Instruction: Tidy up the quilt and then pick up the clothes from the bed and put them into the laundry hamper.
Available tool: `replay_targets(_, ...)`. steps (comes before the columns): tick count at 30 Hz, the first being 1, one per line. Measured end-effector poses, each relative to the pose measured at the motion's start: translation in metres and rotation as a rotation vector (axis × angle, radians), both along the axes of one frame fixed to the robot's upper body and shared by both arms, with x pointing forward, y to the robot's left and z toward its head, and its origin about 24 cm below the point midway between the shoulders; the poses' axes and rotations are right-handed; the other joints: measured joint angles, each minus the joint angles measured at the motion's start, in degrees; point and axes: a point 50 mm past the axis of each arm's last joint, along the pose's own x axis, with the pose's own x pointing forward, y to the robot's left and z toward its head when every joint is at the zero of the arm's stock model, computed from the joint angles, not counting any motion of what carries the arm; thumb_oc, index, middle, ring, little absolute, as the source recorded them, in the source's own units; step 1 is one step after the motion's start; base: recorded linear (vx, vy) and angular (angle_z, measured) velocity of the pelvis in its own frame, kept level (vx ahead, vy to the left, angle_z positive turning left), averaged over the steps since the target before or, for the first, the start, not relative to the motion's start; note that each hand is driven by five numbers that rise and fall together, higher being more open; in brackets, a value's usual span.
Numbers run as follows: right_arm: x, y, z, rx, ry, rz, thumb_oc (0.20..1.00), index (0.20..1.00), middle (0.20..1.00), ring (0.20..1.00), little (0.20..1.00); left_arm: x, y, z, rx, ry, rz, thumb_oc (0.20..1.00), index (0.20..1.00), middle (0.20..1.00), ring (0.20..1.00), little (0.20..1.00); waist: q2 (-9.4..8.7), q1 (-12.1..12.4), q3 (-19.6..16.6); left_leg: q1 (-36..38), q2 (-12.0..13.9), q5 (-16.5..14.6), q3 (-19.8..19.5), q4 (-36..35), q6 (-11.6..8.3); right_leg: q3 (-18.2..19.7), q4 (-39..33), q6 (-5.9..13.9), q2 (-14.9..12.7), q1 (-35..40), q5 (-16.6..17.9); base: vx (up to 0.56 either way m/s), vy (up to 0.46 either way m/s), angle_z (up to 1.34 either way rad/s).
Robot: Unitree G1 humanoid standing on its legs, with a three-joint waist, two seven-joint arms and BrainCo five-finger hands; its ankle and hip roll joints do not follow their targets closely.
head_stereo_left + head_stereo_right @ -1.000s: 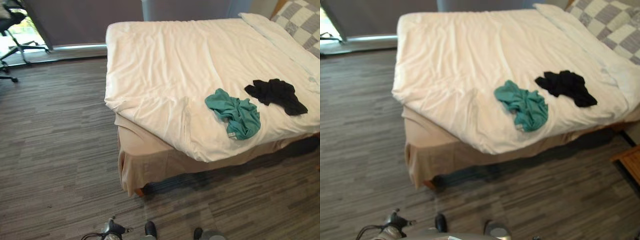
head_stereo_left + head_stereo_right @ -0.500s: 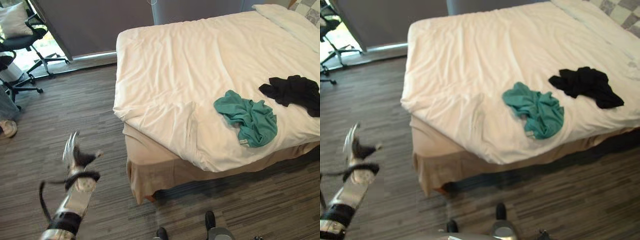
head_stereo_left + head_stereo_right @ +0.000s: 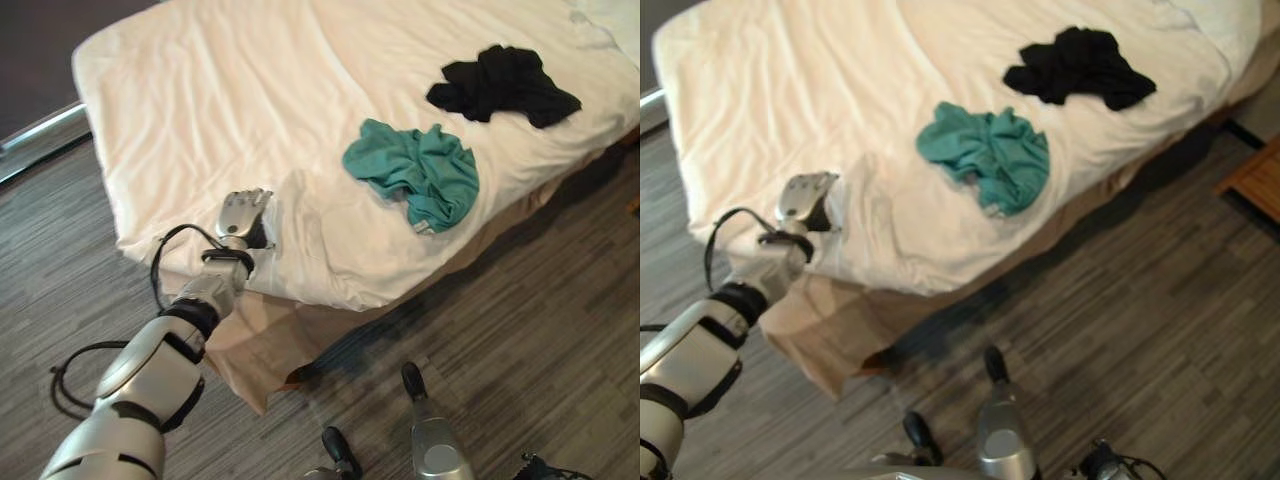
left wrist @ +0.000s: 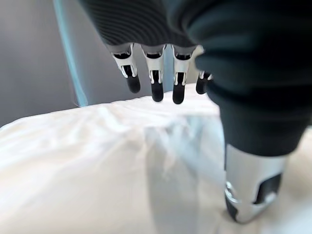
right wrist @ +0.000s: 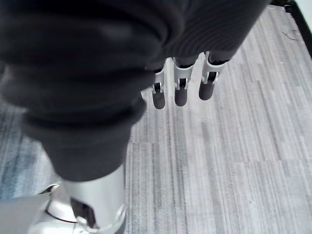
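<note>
Here the left hand (image 3: pixel 243 214), fingers relaxed and holding nothing, hovers at the quilt (image 3: pixel 230 90) fold, centre-left. Tidying comes first: next, seize that fold. The right hand (image 5: pixel 178 87) hangs relaxed.

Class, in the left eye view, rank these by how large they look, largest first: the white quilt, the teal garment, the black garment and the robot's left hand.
1. white quilt
2. and 3. teal garment and black garment: look alike, unranked
4. left hand

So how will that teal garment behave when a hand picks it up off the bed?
The teal garment lies crumpled in soft folds on the white quilt, so it is probably floppy and will drape and dangle. It looks thin, likely light. A loose edge could trail or snag.
</note>
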Motion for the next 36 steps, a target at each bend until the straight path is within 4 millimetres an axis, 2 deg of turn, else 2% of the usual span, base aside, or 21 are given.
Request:
replay_targets(1,0.002,-0.002,0.001,-0.003,-0.007,-0.005,1.0,1.0,1.0,1.0,1.0,0.0,-0.001,-0.002,-0.002,0.01,0.004,0.658,0.658,0.658,0.658,0.658,0.18,-0.1,0.3,0.0,0.1,-0.1,0.3,0.0,-0.08,0.4,0.0,0.08,0.2,-0.3,-0.1,-0.01,0.005,-0.26)
replay_targets(2,0.007,-0.004,0.003,-0.007,-0.023,-0.007,1.0,1.0,1.0,1.0,1.0,-0.001,0.001,-0.009,0.001,0.042,0.027,0.2,0.2,0.2,0.2,0.2,0.57,-0.8,0.9,-0.1,0.3,-0.2,0.6,0.0,-0.14,0.7,0.0,0.09,0.5,-0.6,-0.1,-0.01,0.002,-0.17)
replay_targets(9,0.035,-0.012,0.015,-0.022,-0.103,-0.033,1.0,1.0,1.0,1.0,1.0,-0.013,0.008,-0.037,0.027,0.164,0.068,0.2,0.2,0.2,0.2,0.2,2.9,-0.6,2.1,-0.1,0.9,-0.4,1.6,0.0,-0.43,1.1,0.0,0.07,1.2,-1.0,-0.2,0.05,-0.004,-0.07)
replay_targets(13,0.05,-0.018,0.023,-0.011,-0.175,-0.106,1.0,1.0,1.0,1.0,1.0,-0.043,0.02,-0.08,-0.088,0.27,0.132,0.2,0.2,0.2,0.2,0.2,3.67,-0.5,1.9,3.5,1.9,-1.4,1.7,0.0,-1.14,0.9,0.0,-1.04,2.1,2.7,-1.0,0.07,0.007,-0.04)
replay_targets(14,0.051,-0.022,0.025,-0.017,-0.191,-0.123,1.0,1.0,1.0,1.0,1.0,-0.058,0.027,-0.097,-0.134,0.308,0.169,0.351,0.351,0.351,0.351,0.351,3.93,-0.5,1.7,4.5,2.2,-1.7,1.6,0.0,-1.35,0.6,-0.3,-1.49,2.4,4.1,-1.4,0.02,-0.001,0.04)
replay_targets(16,0.062,-0.022,0.031,-0.015,-0.261,-0.124,1.0,1.0,1.0,1.0,1.0,-0.075,0.035,-0.112,-0.191,0.341,0.222,1.0,1.0,1.0,1.0,1.0,4.36,1.1,1.1,5.0,2.5,-1.6,1.4,0.0,-1.33,0.3,0.0,-1.62,2.6,4.6,-1.4,0.01,-0.023,0.05)
replay_targets(18,0.082,-0.012,0.048,0.056,-0.457,-0.093,1.0,1.0,1.0,1.0,1.0,-0.115,0.055,-0.143,-0.393,0.36,0.409,1.0,1.0,1.0,1.0,1.0,4.52,1.7,0.7,6.4,3.2,-2.1,0.1,0.0,-1.71,-0.6,-0.1,-2.27,3.2,6.6,-1.9,0.02,-0.014,0.21)
replay_targets(20,0.11,-0.001,0.084,0.095,-0.667,0.018,1.0,1.0,1.0,1.0,1.0,-0.183,0.068,-0.185,-0.495,0.475,0.577,1.0,1.0,1.0,1.0,1.0,4.03,3.8,-1.3,7.1,3.6,-2.3,-1.4,0.0,-1.98,-2.1,0.0,-2.66,3.4,8.2,-2.6,0.03,0.003,0.34)
replay_targets(21,0.117,0.004,0.1,0.107,-0.744,0.074,1.0,1.0,1.0,1.0,1.0,-0.204,0.068,-0.197,-0.552,0.504,0.648,1.0,1.0,1.0,1.0,1.0,3.85,3.8,-1.4,7.4,3.7,-2.4,-1.8,0.0,-1.94,-2.7,0.0,-2.58,3.3,8.9,-2.9,0.01,0.005,0.28)
replay_targets(22,0.13,0.008,0.117,0.115,-0.838,0.134,1.0,1.0,1.0,1.0,1.0,-0.247,0.067,-0.219,-0.577,0.62,0.762,1.0,1.0,1.0,1.0,1.0,3.15,3.9,-2.2,8.0,3.7,-2.1,-2.4,0.0,-1.98,-2.9,-0.2,-2.63,3.2,9.6,-3.0,0.0,0.008,0.3)
replay_targets(23,0.141,0.01,0.128,0.117,-0.891,0.148,0.576,0.576,0.576,0.576,0.576,-0.286,0.068,-0.233,-0.574,0.733,0.867,1.0,1.0,1.0,1.0,1.0,2.34,5.5,-3.0,8.0,3.7,-2.1,-3.0,0.0,-1.99,-3.7,-0.3,-2.61,3.1,10.1,-3.2,-0.01,0.012,0.28)
replay_targets(24,0.145,0.011,0.137,0.114,-0.918,0.162,0.416,0.416,0.416,0.416,0.416,-0.309,0.067,-0.238,-0.581,0.779,0.929,1.0,1.0,1.0,1.0,1.0,1.63,6.4,-3.3,7.8,3.7,-2.5,-3.3,0.0,-1.51,-4.1,-0.2,-2.58,3.0,10.2,-3.4,-0.02,0.013,0.28)
replay_targets(25,0.152,0.012,0.153,0.111,-0.985,0.202,0.2,0.2,0.2,0.2,0.2,-0.343,0.067,-0.244,-0.561,0.856,1.006,1.0,1.0,1.0,1.0,1.0,0.67,7.8,-3.7,7.5,3.5,-2.3,-3.7,0.0,-1.21,-4.3,-0.3,-2.69,2.6,10.3,-3.4,-0.03,0.012,0.32)
replay_targets(26,0.155,0.014,0.159,0.107,-1.013,0.217,0.2,0.2,0.2,0.2,0.2,-0.362,0.068,-0.246,-0.542,0.901,1.05,1.0,1.0,1.0,1.0,1.0,-0.3,8.1,-4.0,7.3,3.3,-2.1,-4.7,0.0,-1.02,-4.9,-0.3,-2.66,2.4,10.0,-3.4,-0.04,0.005,0.54)
replay_targets(27,0.167,0.018,0.175,0.097,-1.071,0.251,0.2,0.2,0.2,0.2,0.2,-0.4,0.067,-0.246,-0.516,0.977,1.131,1.0,1.0,1.0,1.0,1.0,-1.69,10.3,-4.1,6.3,2.9,-1.5,-6.3,0.0,-0.81,-6.6,-0.3,-2.45,1.7,10.4,-3.3,-0.05,-0.003,0.55)
replay_targets(29,0.187,0.025,0.196,0.09,-1.143,0.293,0.2,0.2,0.2,0.2,0.2,-0.423,0.059,-0.248,-0.49,1.049,1.139,1.0,1.0,1.0,1.0,1.0,-2.5,12.4,-4.4,5.7,2.3,-1.3,-7.7,0.0,-0.44,-7.6,-0.3,-2.16,0.9,10.6,-3.2,-0.07,-0.01,0.47)
replay_targets(30,0.202,0.032,0.213,0.071,-1.187,0.352,0.2,0.2,0.2,0.2,0.2,-0.43,0.053,-0.249,-0.477,1.089,1.125,1.0,1.0,1.0,1.0,1.0,-2.61,13.4,-4.4,5.6,1.9,-1.0,-7.9,0.0,-0.13,-8.0,-0.3,-2.01,0.4,10.9,-3.1,-0.1,-0.01,0.42)
replay_targets(31,0.223,0.053,0.235,0.066,-1.241,0.441,0.2,0.2,0.2,0.2,0.2,-0.431,0.042,-0.252,-0.465,1.128,1.065,1.0,1.0,1.0,1.0,1.0,-2.48,14.8,-4.4,5.1,1.3,-0.9,-9.2,0.0,0.04,-8.8,-0.3,-1.66,-0.3,10.8,-3.0,-0.09,-0.011,0.32)
replay_targets(32,0.232,0.063,0.248,0.073,-1.28,0.489,0.2,0.2,0.2,0.2,0.2,-0.428,0.039,-0.253,-0.464,1.138,1.038,1.0,1.0,1.0,1.0,1.0,-2.49,14.7,-4.4,4.9,1.2,-0.8,-9.3,0.0,-0.02,-8.8,-0.3,-1.51,-0.5,10.3,-2.9,-0.1,-0.017,0.36)
replay_targets(34,0.254,0.109,0.279,0.147,-1.373,0.617,0.2,0.2,0.2,0.2,0.2,-0.407,0.027,-0.257,-0.493,1.109,0.934,1.0,1.0,1.0,1.0,1.0,-2.47,17.7,-4.3,3.0,1.0,0.6,-10.5,0.0,0.27,-10.3,-0.3,-1.25,-0.8,9.8,-2.6,-0.11,-0.016,0.35)
replay_targets(36,0.268,0.142,0.288,0.196,-1.374,0.698,0.2,0.2,0.2,0.2,0.2,-0.381,0.02,-0.259,-0.518,1.062,0.846,1.0,1.0,1.0,1.0,1.0,-2.78,18.8,-4.2,1.7,1.0,1.1,-11.7,0.1,0.14,-11.2,-0.3,-1.15,-0.8,8.9,-2.6,-0.15,-0.024,0.31)
